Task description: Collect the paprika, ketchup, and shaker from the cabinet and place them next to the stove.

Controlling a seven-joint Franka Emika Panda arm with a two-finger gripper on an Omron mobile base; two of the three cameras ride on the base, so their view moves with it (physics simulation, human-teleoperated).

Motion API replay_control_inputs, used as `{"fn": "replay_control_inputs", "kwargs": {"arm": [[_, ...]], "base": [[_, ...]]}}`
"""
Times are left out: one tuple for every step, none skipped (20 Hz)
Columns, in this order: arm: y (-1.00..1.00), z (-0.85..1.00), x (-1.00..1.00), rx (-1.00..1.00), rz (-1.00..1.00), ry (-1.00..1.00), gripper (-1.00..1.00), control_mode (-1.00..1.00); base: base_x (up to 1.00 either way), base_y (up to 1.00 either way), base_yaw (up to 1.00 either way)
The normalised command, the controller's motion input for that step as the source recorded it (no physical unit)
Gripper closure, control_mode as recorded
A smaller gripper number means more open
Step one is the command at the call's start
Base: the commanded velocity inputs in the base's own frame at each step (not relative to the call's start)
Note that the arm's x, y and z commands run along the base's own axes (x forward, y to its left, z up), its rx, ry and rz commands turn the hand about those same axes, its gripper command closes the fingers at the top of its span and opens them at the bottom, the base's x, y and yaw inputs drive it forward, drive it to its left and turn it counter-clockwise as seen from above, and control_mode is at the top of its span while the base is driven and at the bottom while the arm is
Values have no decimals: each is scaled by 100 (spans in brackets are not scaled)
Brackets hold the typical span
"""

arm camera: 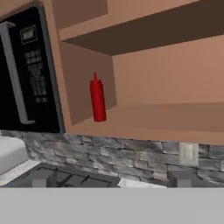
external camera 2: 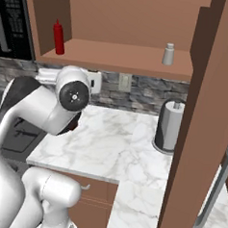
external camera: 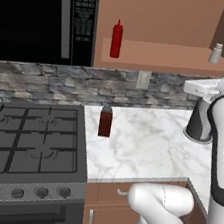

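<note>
So the paprika (external camera: 105, 121) is already down on the marble tabletop (external camera: 150, 144), standing upright just right of the stove (external camera: 29, 143), near its far corner. That one looks done to me. The ketchup (arm camera: 97, 98) and the shaker (external camera: 215, 53) are both up on the cabinet (external camera 2: 115, 55) shelf, so two to go.

The thing that matters right now: the ketchup lies up and to the left of the jaws (arm camera: 111, 178). In the hand view the two dark finger tips sit at the bottom, spread as wide as they go with nothing between them, and the bottle stands above them and left of centre, against the shelf's left wall and right beside the microwave (arm camera: 26, 70). So the hand is aimed at the cabinet but below shelf level and a bit too far right for a straight run in.

The bottle's long axis is vertical, nozzle up, so I'd guess a level side-on approach with the tips either side of the body works best, lifting first and then sliding left. Not much room on its left because of the cabinet wall, so one finger has to slip in there without knocking it over.

The shaker stands upright too, over at the right end of the shelf, well apart from the ketchup. From the hand's aim, ketchup looks like the next pick.
</note>
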Motion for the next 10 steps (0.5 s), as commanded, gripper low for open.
{"fn": "replay_control_inputs", "kwargs": {"arm": [[-50,33,-8,0,-32,26,-100,-100],[-49,25,-6,0,-31,22,-100,-100],[-51,28,0,0,-30,19,-100,-100],[-54,26,0,0,-29,17,-100,-100],[-52,24,0,0,-26,16,-100,-100],[-54,19,0,0,-26,14,-100,-100],[-52,9,0,0,-25,15,-100,-100],[-53,0,0,0,-24,14,-100,-100],[-51,-2,0,0,-22,9,-100,-100],[-51,-9,0,0,-19,1,-100,-100]], "base": [[0,0,0],[0,0,0],[0,0,0],[0,0,0],[0,0,0],[0,0,0],[0,0,0],[0,0,0],[0,0,0],[0,0,0]]}}
